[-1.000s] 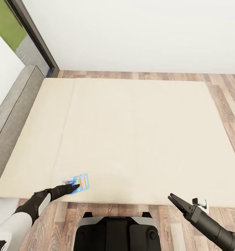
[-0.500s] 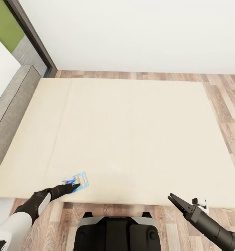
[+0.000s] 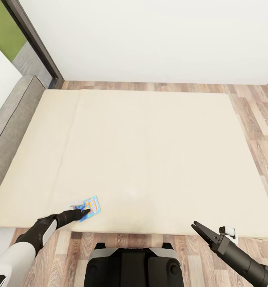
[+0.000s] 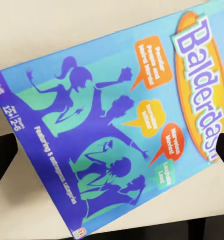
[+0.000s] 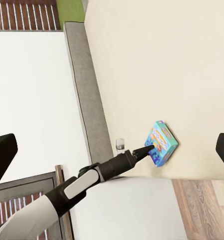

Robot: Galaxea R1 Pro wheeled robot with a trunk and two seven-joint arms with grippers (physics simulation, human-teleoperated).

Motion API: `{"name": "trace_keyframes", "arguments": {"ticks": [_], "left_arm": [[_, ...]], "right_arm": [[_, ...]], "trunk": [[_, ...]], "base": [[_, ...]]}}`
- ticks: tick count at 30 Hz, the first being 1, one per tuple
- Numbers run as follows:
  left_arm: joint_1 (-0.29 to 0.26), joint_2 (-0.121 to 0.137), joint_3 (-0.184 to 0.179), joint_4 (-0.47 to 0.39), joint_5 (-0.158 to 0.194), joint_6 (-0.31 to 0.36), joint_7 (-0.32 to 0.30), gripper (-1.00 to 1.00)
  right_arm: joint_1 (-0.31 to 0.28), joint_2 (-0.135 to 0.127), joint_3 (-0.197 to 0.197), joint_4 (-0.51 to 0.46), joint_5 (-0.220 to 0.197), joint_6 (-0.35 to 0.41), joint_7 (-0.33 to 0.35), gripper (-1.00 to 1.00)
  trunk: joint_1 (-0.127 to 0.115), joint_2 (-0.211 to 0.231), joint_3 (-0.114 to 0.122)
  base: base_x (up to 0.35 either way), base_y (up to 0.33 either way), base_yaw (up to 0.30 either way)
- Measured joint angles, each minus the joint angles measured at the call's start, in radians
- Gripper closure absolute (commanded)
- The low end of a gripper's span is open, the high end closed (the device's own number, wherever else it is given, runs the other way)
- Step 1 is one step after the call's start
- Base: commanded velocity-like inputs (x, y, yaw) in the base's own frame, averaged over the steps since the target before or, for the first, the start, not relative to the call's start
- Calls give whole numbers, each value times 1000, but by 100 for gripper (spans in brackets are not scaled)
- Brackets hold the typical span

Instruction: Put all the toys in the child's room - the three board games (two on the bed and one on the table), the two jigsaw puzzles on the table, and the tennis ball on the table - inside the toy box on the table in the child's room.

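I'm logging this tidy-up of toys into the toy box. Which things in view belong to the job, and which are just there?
Job: blue board game on the bed, left gripper at it.
Just there: right gripper, wood floor, white wall, window frame.

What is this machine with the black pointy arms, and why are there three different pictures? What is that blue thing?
It is a robot on wheels with two arms. One picture comes from a camera on its head, looking down at a bed. The other two come from cameras by each claw. The left claw reaches over a blue board game lying near the bed's edge; its camera shows the game box up close. I cannot tell if it is gripping it. The right claw hangs open and empty above the bed's near edge.
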Motion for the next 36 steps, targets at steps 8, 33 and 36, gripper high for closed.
{"name": "trace_keyframes", "arguments": {"ticks": [8, 33, 36], "left_arm": [[0, -5, 0, -25, -1, 9, 2, -100], [0, -6, 0, -30, 0, 9, 2, -100], [0, -7, 0, -32, 0, 9, 4, -100]], "right_arm": [[0, 0, 0, 0, 0, 0, 0, -100], [0, 0, 0, 0, 0, 0, 0, -100], [0, 0, 0, 0, 0, 0, 0, -100]], "trunk": [[0, 0, 0], [0, 0, 7], [0, 0, 7]], "base": [[0, -146, 0], [0, -94, -39], [0, -218, -22]]}}
